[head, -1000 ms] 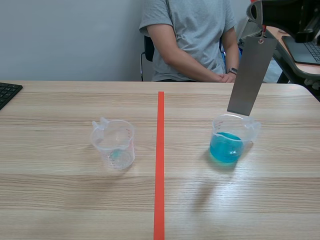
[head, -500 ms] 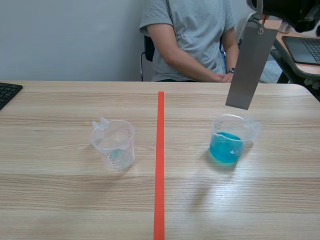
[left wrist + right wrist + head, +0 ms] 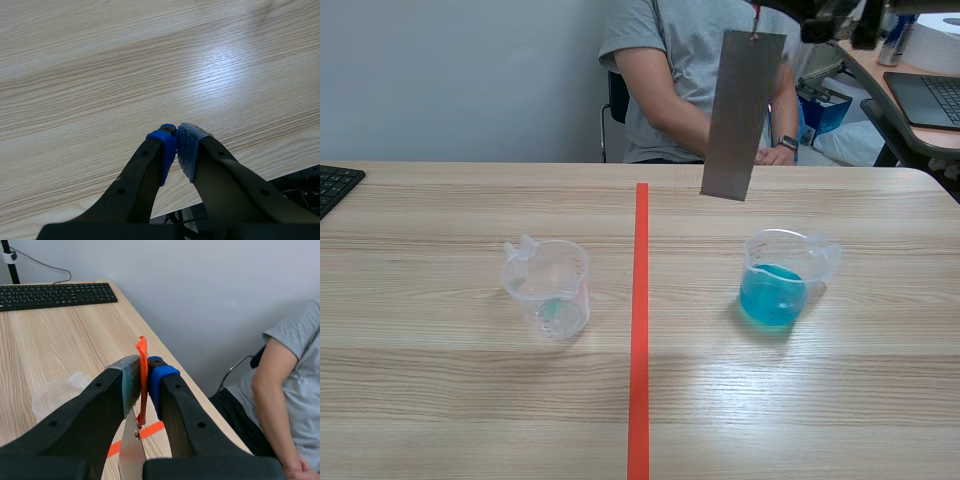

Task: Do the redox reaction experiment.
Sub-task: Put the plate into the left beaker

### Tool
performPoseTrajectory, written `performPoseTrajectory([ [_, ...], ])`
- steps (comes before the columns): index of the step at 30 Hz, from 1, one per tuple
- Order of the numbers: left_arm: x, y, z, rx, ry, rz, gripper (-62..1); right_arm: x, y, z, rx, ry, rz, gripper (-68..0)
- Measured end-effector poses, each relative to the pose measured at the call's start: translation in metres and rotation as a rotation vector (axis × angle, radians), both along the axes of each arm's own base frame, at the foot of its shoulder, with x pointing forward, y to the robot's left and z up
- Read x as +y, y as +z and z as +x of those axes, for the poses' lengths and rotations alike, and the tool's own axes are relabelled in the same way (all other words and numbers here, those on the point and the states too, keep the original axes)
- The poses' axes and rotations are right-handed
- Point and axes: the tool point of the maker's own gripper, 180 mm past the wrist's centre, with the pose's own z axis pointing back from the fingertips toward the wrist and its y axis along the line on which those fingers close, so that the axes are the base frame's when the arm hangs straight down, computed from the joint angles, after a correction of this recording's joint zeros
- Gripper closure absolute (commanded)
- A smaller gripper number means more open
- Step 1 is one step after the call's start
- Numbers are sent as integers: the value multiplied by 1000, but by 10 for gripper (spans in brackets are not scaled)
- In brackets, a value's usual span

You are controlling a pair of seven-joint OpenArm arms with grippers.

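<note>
The right jaws are clamped on a thin orange-red tab (image 3: 142, 375), pinched between the grey-green pad and the blue pad (image 3: 159, 377). From that tab a flat grey metal plate (image 3: 741, 115) hangs in the air, slightly tilted, its lower edge well above the table (image 3: 470, 400). In the scene view the plate shows between the orange-red tape line (image 3: 640, 330) and the beaker of blue liquid (image 3: 780, 285), touching neither. In the right wrist view only its blurred top (image 3: 131, 455) appears under the jaws, with the tape line just beyond it.

The left jaws are together with nothing between them, the blue pad (image 3: 162, 150) against the paler one, above bare wood near the table's edge.

The blue beaker stands upright on the right of the tape line. A clear beaker (image 3: 550, 288) stands upright on the left, with only a faint bluish trace at its bottom. A black keyboard (image 3: 55, 294) lies at the table's far left edge. A person in a grey shirt (image 3: 700, 80) sits across the table, hands together.
</note>
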Motion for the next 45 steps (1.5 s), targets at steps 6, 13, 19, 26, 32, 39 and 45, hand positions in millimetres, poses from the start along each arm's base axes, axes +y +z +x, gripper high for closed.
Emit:
performPoseTrajectory([
  [6,0,0,0,0,0,0,-49,44,-4,-4,-6,69,-4,-15],
  [13,0,0,0,0,0,0,-49,94,-9,-17,-17,150,3,-15],
  [19,0,0,0,0,0,0,-49,129,-11,-28,-30,190,-5,-15],
  [26,0,0,0,0,0,0,-49,161,-15,-41,-41,230,-25,-15],
  [32,0,0,0,0,0,0,-49,169,-26,-36,-12,223,-33,-15],
  [39,0,0,0,0,0,0,-49,172,-35,-17,21,210,-31,-15],
  [45,0,0,0,1,0,0,-49,174,-38,-10,35,206,-9,-15],
])
